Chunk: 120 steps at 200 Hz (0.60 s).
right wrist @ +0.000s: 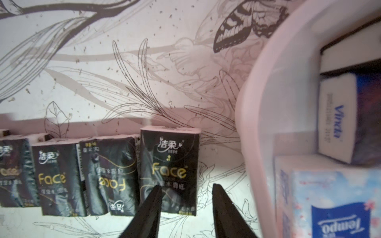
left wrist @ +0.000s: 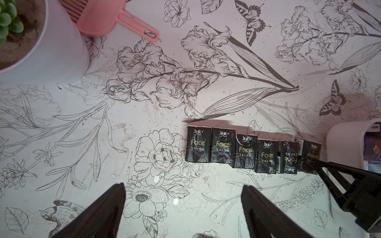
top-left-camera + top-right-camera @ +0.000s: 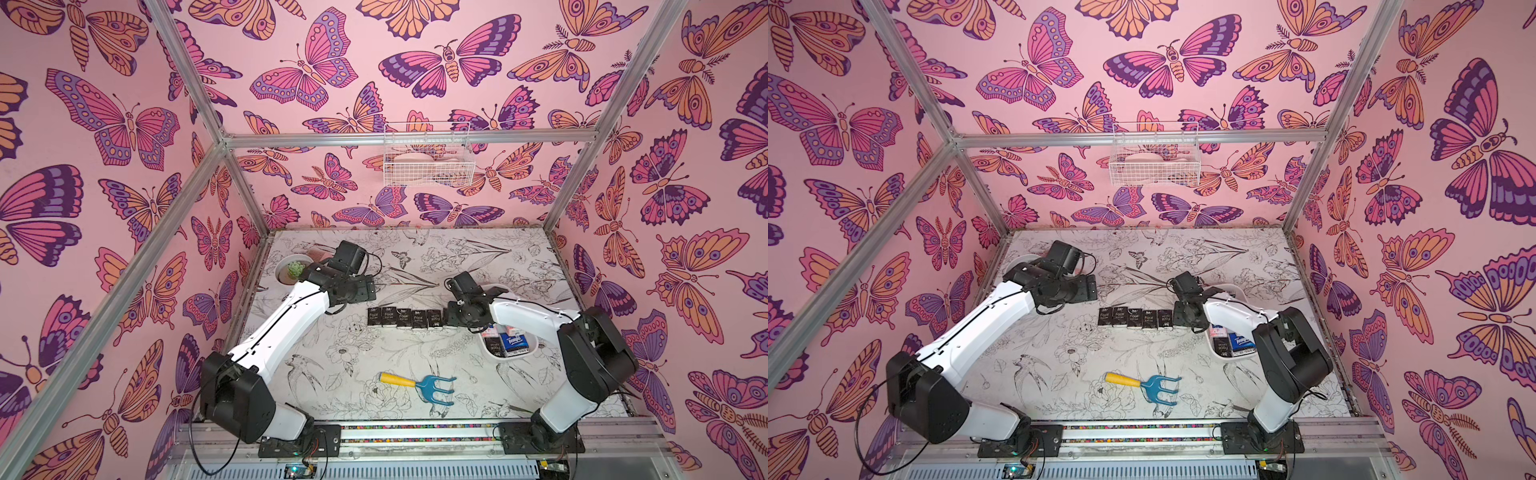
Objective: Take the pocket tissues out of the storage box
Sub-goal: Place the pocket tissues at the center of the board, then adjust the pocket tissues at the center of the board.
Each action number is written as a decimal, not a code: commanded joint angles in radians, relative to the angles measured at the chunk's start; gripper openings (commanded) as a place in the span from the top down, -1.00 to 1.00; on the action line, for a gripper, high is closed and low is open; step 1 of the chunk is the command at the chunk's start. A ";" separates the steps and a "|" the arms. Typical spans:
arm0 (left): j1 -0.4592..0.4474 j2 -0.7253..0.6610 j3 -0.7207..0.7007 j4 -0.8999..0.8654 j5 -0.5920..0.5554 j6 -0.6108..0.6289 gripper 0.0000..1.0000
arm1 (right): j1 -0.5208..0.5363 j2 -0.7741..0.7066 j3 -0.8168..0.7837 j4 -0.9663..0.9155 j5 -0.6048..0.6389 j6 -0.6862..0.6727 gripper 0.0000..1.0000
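Several black "Face" pocket tissues [image 3: 405,318] [image 3: 1133,319] lie in a row on the table, left of the white storage box [image 3: 535,347] [image 1: 278,103]. In the box lie more pocket tissues, among them a blue Tempo packet [image 3: 515,341] [image 1: 338,216] and a white one [image 1: 338,119]. My right gripper [image 1: 185,187] hovers low over the row's rightmost packet [image 1: 169,164]. Its jaws are apart: one finger overlaps the packet, the other is over bare table beside it. My left gripper [image 2: 183,186] stands wide open over bare table, left of the row [image 2: 247,152], holding nothing.
A yellow-handled blue hand rake [image 3: 419,384] lies near the table's front. At the back left stands a round white plant pot [image 3: 291,270] with a pink scoop [image 2: 107,18] beside it. A white wire basket [image 3: 426,160] hangs on the back wall.
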 commanded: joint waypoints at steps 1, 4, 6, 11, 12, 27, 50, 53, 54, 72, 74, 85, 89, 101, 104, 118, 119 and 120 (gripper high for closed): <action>-0.005 -0.022 -0.001 -0.029 -0.004 0.004 -0.88 | 0.005 0.004 0.048 -0.028 0.026 -0.018 0.15; -0.005 -0.022 -0.001 -0.029 -0.005 0.004 -0.88 | 0.005 0.009 0.051 -0.027 0.025 -0.018 0.15; -0.005 -0.022 -0.001 -0.029 -0.005 0.004 -0.88 | 0.005 0.013 0.053 -0.026 0.024 -0.018 0.15; -0.005 -0.024 -0.003 -0.029 -0.005 0.004 -0.88 | 0.005 0.023 0.058 -0.026 0.023 -0.018 0.16; -0.005 -0.025 -0.003 -0.030 -0.005 0.004 -0.88 | 0.005 0.026 0.059 -0.025 0.023 -0.018 0.16; -0.005 -0.027 -0.005 -0.031 -0.008 0.006 -0.88 | 0.004 0.058 0.069 -0.026 0.028 -0.015 0.16; -0.005 -0.030 -0.004 -0.038 -0.015 0.010 -0.88 | 0.002 0.099 0.082 -0.028 0.034 -0.013 0.16; -0.006 -0.030 -0.004 -0.037 -0.016 0.010 -0.88 | 0.002 0.102 0.084 -0.028 0.035 -0.012 0.16; -0.005 -0.031 -0.004 -0.038 -0.016 0.009 -0.88 | 0.002 0.103 0.084 -0.028 0.034 -0.012 0.16; -0.005 -0.030 -0.002 -0.042 -0.019 0.011 -0.88 | 0.001 0.122 0.088 -0.032 0.034 -0.012 0.14; -0.005 -0.030 -0.002 -0.041 -0.019 0.013 -0.88 | 0.001 0.123 0.089 -0.032 0.033 -0.011 0.14; -0.005 -0.027 0.000 -0.041 -0.019 0.013 -0.88 | 0.000 0.130 0.088 -0.032 0.030 -0.012 0.14; -0.005 -0.026 0.000 -0.042 -0.019 0.013 -0.88 | 0.000 0.130 0.087 -0.031 0.026 -0.013 0.14; -0.005 -0.023 0.003 -0.040 -0.020 0.013 -0.88 | 0.001 0.133 0.085 -0.025 0.016 -0.023 0.15; -0.005 -0.022 0.004 -0.041 -0.019 0.013 -0.88 | 0.001 0.133 0.083 -0.022 0.011 -0.027 0.16; -0.006 -0.019 0.008 -0.041 -0.018 0.014 -0.88 | 0.001 0.135 0.082 -0.025 -0.007 -0.057 0.19; -0.006 -0.019 0.007 -0.041 -0.018 0.014 -0.88 | 0.001 0.135 0.083 -0.026 -0.009 -0.059 0.19; -0.005 -0.019 0.008 -0.041 -0.017 0.014 -0.88 | 0.000 0.136 0.083 -0.026 -0.010 -0.063 0.20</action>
